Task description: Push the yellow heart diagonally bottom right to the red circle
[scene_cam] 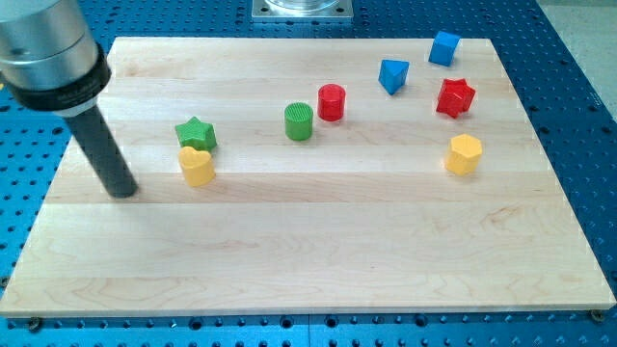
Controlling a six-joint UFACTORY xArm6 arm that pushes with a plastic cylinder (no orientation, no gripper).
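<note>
One gripperless tip (122, 191) stands left of yellow heart (197, 166), near board's left edge (60, 183).

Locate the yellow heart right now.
The yellow heart sits left of centre on the board, touching the green star just above it; my tip stands to its left.

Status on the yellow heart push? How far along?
Done: nothing visible; yellow heart sits against the green star, far from the red circle. In hand: my tip stands left of the heart, apart from it. Left: the whole push.
</note>
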